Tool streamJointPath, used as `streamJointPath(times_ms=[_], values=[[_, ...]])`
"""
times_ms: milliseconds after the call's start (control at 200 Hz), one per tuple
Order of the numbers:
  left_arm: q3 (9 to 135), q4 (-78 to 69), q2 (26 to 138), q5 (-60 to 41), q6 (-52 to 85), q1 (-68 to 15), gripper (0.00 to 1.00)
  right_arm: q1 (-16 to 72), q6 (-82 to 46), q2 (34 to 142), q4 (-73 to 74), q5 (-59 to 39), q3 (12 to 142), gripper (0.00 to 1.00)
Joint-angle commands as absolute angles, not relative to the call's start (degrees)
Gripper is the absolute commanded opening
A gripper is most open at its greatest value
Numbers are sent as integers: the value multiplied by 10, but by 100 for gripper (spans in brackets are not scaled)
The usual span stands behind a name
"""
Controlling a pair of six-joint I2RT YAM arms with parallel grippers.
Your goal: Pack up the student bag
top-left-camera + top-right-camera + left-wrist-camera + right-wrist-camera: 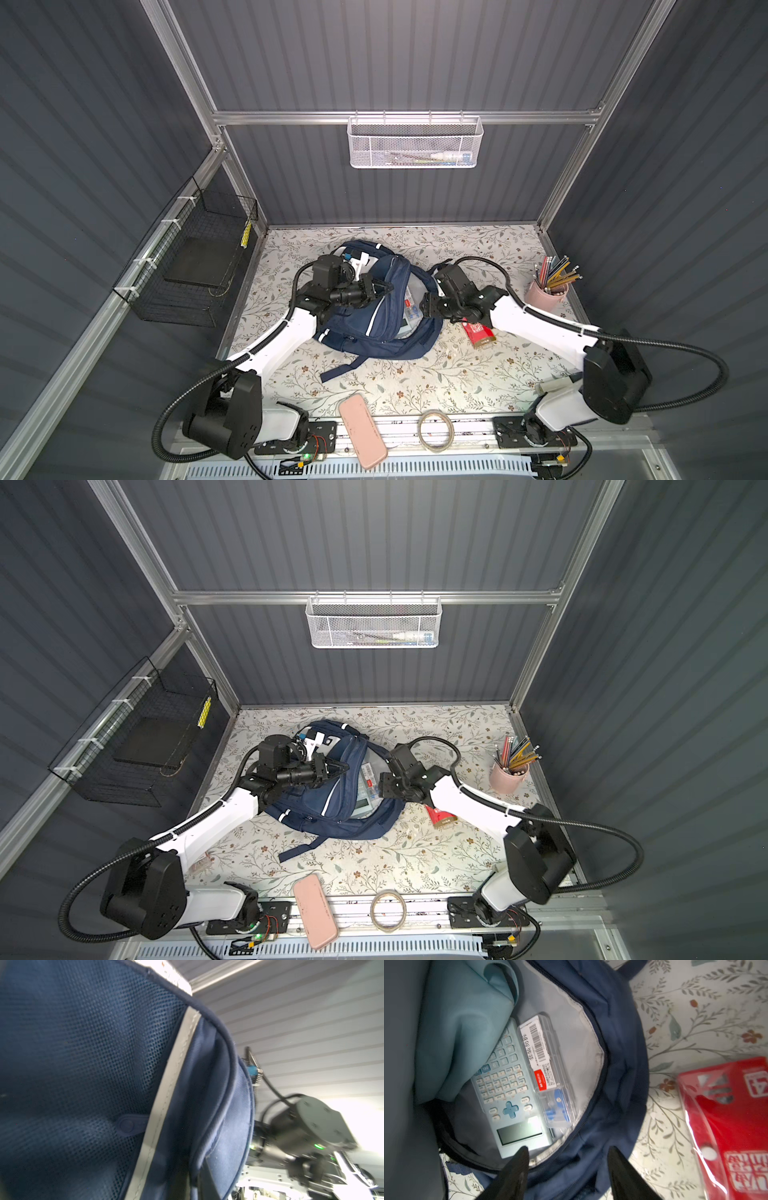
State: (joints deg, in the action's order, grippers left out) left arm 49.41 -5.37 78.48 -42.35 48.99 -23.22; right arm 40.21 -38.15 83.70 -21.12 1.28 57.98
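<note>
Student bag rim under spread right jaws; left jaws against flap.

In a top view we see the student bag lying open on the flowered table; the left gripper sits at its front flap, the right gripper at its mouth; a red packet lies just beside the bag; a pink case and tape ring rest at the near edge.

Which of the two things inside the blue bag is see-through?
The plastic box with the barcode label; blue parts show through it. The calculator beside it is solid pale blue.
</note>
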Motion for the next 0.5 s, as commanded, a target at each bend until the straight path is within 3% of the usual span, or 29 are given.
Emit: streamJointPath(times_ms=[0,100,220,365,495], values=[[495,3,832,-401,455,-255,47,411,-403,795,-180,32,546,63],[468,-56,832,-414,493,-251,75,455,-387,762,-162,55,527,69],[491,-18,785,-399,472,-237,99,537,-372,763,-153,119,532,76],[563,164,721,-299,404,-226,100,613,-387,804,-95,145,542,80],[517,192,642,-266,435,-172,99,671,-391,872,-48,155,581,86]])
